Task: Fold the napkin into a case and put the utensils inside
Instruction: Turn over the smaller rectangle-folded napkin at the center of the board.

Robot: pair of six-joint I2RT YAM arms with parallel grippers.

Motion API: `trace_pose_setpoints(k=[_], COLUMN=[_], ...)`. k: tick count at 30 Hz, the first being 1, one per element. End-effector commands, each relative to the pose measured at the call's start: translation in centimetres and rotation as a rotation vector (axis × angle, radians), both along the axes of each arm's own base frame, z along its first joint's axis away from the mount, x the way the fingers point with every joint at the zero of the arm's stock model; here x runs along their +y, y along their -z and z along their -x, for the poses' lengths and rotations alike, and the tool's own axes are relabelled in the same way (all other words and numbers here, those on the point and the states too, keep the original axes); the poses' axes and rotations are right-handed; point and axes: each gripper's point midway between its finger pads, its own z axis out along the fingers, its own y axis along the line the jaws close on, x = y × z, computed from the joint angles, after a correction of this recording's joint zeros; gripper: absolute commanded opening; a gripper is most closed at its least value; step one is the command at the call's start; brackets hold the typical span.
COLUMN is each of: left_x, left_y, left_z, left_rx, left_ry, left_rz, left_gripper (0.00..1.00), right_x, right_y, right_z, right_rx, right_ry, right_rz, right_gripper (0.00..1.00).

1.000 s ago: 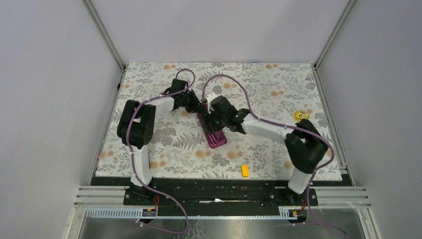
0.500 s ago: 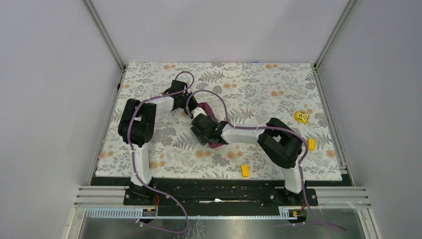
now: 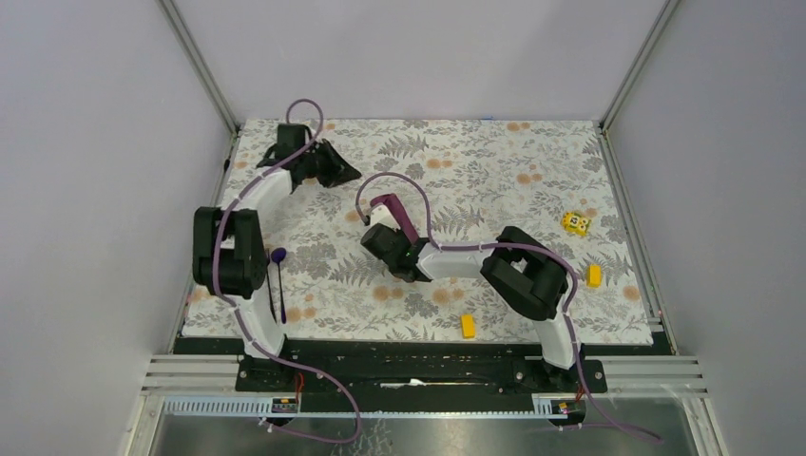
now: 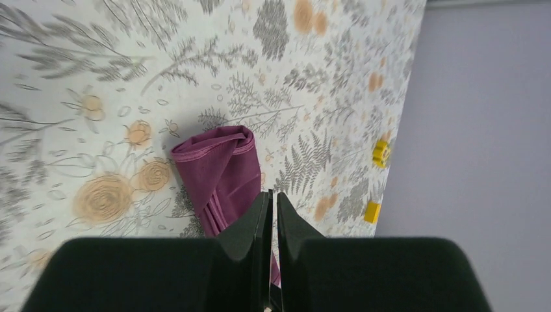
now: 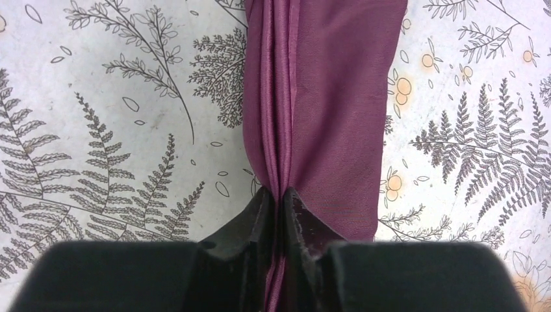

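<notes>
- Nearest first: spotting a yellow block near-right of the case, out of the way.
- Picking out the spoon well to the near-left of the case, right beside the left arm, handle running near-to-far. A second utensil just left of it, partly hidden by the arm.
- Pinching the case's near end with the right gripper, fingers squeezed on the bunched fold lines with cloth plainly between them.
- Reading the case as a narrow band mid-table, long axis running straight away from that gripper and leaning a little left toward the far side.
- Finding the left gripper far-left of the case, well apart from it, fingers pressed together on nothing.
- Judging the coming move: steadying the case from the right and fetching the spoon with the left. Left arm by far the nearer to it, but with the gripper off at the far side, facing away.
- Comparing views: only the right wrist showing the layered edges inside the pinch, only the left wrist showing the far end rumpled, only the top view placing the spoon.
</notes>
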Motion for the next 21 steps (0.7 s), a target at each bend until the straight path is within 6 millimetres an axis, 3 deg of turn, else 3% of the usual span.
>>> trace_pose_setpoints(k=[1,3,5,10,12,15,18,21], left_x=[3.0,4.2,5.1,6.1,6.0,5.6,5.4,5.0], left_y=[-8.1,-10.0,-11.3,-12.7,-12.7,-12.5,-12.0,-11.1], left_z=[0.0,0.7,1.4,3.4,4.1,5.0,5.8,6.5], left_rx=[-0.179,-0.224,-0.255,-0.302,-0.306,-0.304,-0.294,-0.275], left_ry=[-0.028,-0.054,-0.071,-0.088,-0.077,-0.054,-0.041,-0.018], left_rz=[-0.014,-0.05,-0.073,-0.121,-0.116,-0.102,-0.096,-0.083], left_gripper=[0.11,0.12,0.12,0.13,0.13,0.13,0.13,0.12], right_x=[-0.5,0.9,2.6,6.7,7.4,7.8,7.7,6.9], right_y=[-0.1,-1.9,-4.5,-9.8,-10.6,-11.7,-11.4,-10.5], right_z=[0.0,0.2,1.0,6.1,8.7,10.0,10.3,9.2], right_rx=[-0.031,-0.017,0.019,0.326,0.508,0.71,0.875,0.963], right_ry=[0.036,-0.014,-0.081,-0.318,-0.394,-0.424,-0.373,-0.333], right_rz=[-0.003,-0.06,-0.161,-0.504,-0.638,-0.869,-1.058,-1.209], right_gripper=[0.1,0.0,0.0,0.0,0.0,0.0,0.0,0.0])
